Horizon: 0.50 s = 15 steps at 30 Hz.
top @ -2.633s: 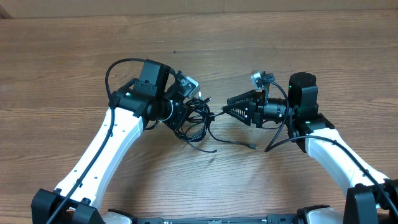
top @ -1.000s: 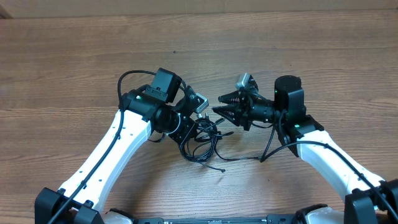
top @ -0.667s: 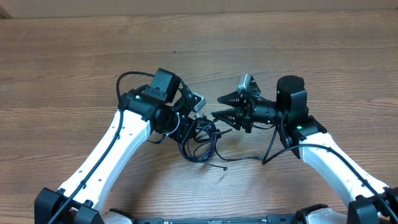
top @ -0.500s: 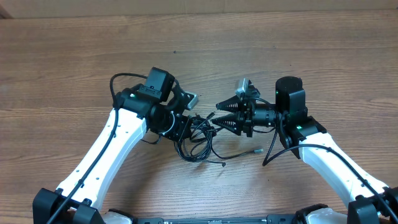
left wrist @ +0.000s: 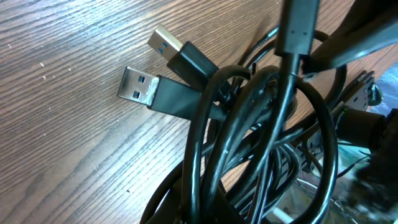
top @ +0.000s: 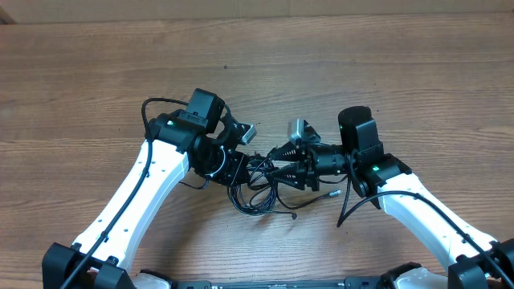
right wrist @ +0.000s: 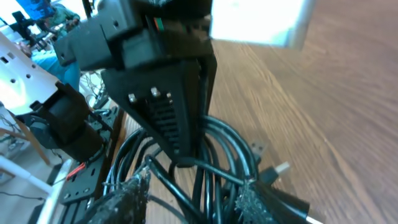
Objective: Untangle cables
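Right gripper (top: pixel 271 163) advanced left into cables (top: pixel 255 197), centre frame. Fingers (right wrist: pixel 127 199) part-spread, straddling strands, nothing pinched. Left gripper (right wrist: pixel 182 155) clamped on a loop. Cords look light, limp and slick, likely to snag. Best hold: stiff plugs (left wrist: pixel 140 86) beyond the knot. No legible writing.

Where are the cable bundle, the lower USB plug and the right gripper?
cable bundle (top: pixel 255 171), overhead view, tangled middle
lower USB plug (left wrist: pixel 138 86), left wrist view, silver shell
right gripper (top: pixel 277 162), overhead view, midway between fingertips
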Motion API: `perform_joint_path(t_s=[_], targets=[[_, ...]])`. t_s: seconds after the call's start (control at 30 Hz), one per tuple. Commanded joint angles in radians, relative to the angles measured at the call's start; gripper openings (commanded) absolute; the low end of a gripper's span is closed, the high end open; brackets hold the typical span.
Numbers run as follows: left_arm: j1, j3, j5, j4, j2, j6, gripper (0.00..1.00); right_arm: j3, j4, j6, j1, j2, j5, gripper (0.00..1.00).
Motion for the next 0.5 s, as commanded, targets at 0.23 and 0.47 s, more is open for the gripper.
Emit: perform_joint_path(t_s=[0.23, 0.47], targets=[[0.001, 0.005, 0.057, 0.023, 0.007, -0.021, 0.04, 0.012, -0.086, -0.092, 0.038, -0.019, 0.016, 0.43], [-0.005, 0.005, 0.057, 0.026, 0.007, -0.020, 0.04, 0.012, -0.087, -0.095, 0.042, -0.019, 0.016, 0.22]])
